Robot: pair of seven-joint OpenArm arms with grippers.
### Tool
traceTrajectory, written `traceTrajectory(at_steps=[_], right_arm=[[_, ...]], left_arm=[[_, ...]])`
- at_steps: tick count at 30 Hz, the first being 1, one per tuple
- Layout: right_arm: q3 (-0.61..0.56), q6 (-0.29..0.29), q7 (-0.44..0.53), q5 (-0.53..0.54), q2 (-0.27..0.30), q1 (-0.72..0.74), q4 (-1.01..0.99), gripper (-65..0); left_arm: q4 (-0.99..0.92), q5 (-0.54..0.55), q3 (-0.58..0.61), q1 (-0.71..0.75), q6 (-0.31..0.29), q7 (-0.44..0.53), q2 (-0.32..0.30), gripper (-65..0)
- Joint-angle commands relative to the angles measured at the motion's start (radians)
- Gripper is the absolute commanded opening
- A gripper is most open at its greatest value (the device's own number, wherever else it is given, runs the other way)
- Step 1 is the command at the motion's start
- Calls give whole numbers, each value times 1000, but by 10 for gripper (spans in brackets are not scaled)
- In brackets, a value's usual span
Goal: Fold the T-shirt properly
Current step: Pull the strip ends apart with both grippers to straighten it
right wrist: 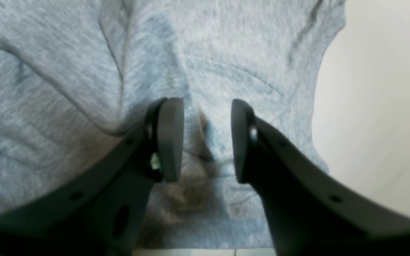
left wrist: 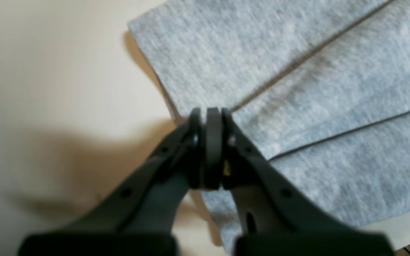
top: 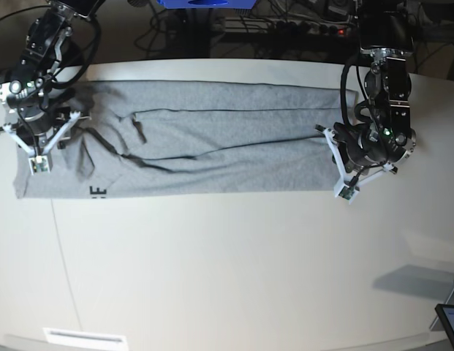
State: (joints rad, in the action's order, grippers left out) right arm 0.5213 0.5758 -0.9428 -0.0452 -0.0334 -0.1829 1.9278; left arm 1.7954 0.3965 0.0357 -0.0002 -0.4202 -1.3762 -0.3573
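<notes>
The heather-grey T-shirt (top: 212, 146) lies folded into a long band across the table, with a bit of black lettering (top: 99, 191) showing near its left end. My left gripper (left wrist: 212, 117) is shut at the band's right edge, where a fold line runs into its pads; in the base view it (top: 352, 157) sits low at that end. My right gripper (right wrist: 206, 140) is open, pads straddling a small ridge of cloth (right wrist: 205, 124) at the rumpled left end (top: 40, 124). The shirt (left wrist: 315, 71) shows stacked layers.
Cables and power strips (top: 285, 25) run along the table's far edge, with a blue object (top: 205, 3) behind. A dark device (top: 449, 318) sits at the front right corner. A white label (top: 84, 338) lies at the front left. Bare table (top: 227, 270) spreads in front.
</notes>
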Motion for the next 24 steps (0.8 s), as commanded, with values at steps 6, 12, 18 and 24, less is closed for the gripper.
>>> traceTrajectory(at_steps=[6,12,18,24], right_arm=[[1,-1,17,5,11,13,19,-434],[1,-3,14,5,11,27,19,-434],[-2,-1,12,8,13,47,22,-434],[-2,-1,28,8,59,67,26,-434]], left_arm=[[76,0,-3,-14,-3,8,-13,-469],[174,0,31,-1,-65,4,-35,-385],[182,0,-90,-5,-113,10,1,-385],[191,0,-216,-1,-150,10,71,-386]])
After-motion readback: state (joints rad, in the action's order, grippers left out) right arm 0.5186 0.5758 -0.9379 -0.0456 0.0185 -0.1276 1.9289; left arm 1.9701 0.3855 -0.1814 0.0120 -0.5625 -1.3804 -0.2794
